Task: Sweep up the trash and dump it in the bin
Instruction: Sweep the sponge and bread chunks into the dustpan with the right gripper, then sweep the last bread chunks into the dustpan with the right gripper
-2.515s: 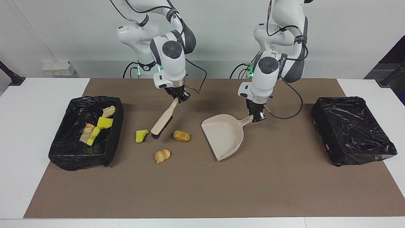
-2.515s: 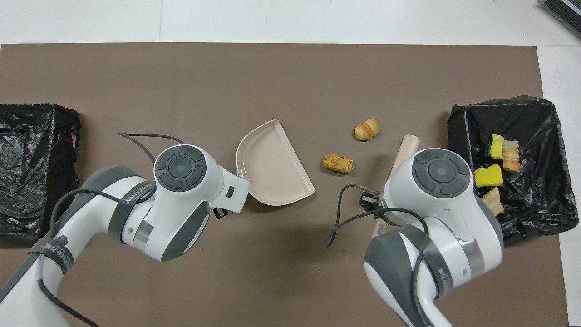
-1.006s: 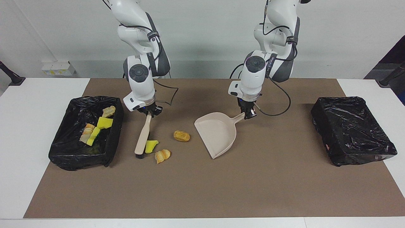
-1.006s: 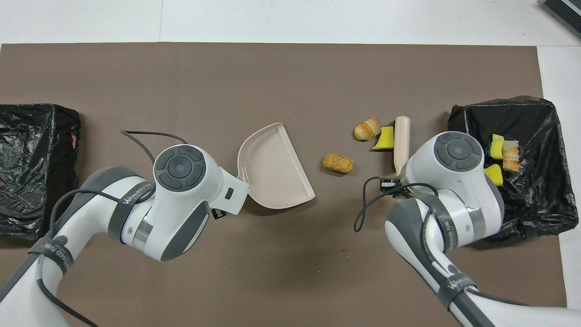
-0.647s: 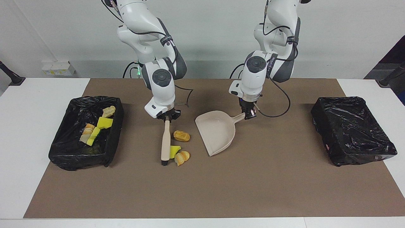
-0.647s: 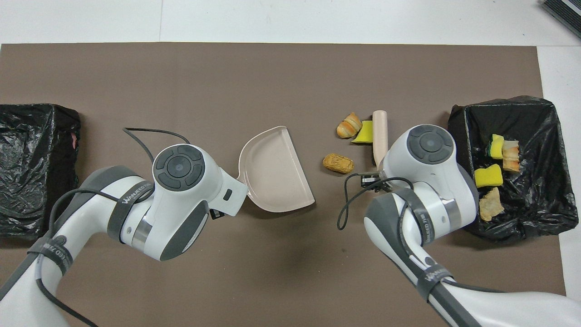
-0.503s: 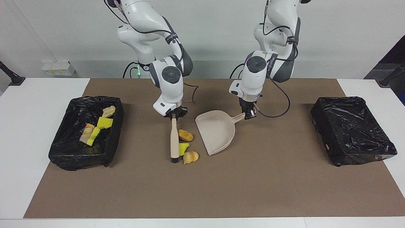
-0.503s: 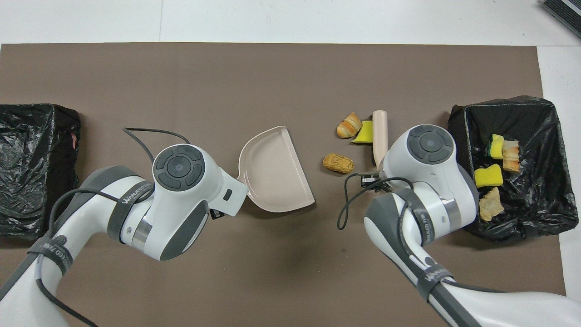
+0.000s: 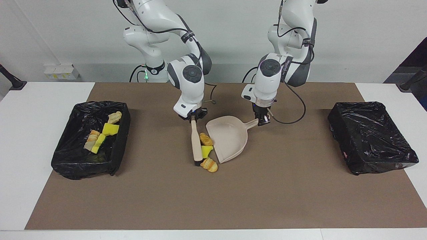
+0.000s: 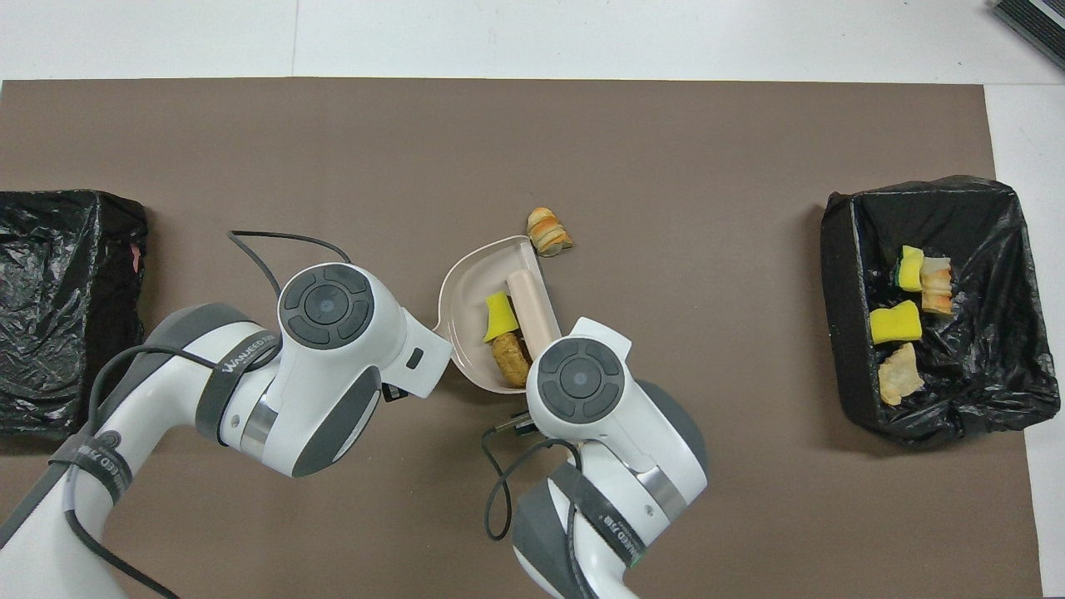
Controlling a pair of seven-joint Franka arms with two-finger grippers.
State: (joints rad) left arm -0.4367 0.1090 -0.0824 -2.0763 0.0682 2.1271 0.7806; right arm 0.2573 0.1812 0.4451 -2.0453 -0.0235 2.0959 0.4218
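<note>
The sweeping step is in hand: the right end effector (image 9: pixel 194 118), clamped on the handle of the hand brush (image 9: pixel 196 144), holds the brush against the open lip of the beige dustpan (image 9: pixel 230 135), while the left end effector (image 9: pixel 263 120), closed on the dustpan's handle, keeps the pan on the brown surface (image 9: pixel 267 193). A yellow sponge chunk (image 10: pixel 499 314) and a tan bread lump (image 10: pixel 510 358) lie inside the pan, past the lip, beside the brush. A striped orange bread lump (image 9: pixel 209 164) lies on the surface just off the corner of the lip, by the brush tip, and looks missed. The next move probably calls for a short stroke to bring that piece in, then a level lift. More such scraps already sit in the black-lined bin (image 9: pixel 63 156) at the right arm's end; the black-lined bin (image 9: pixel 370 136) at the left arm's end looks empty.
</note>
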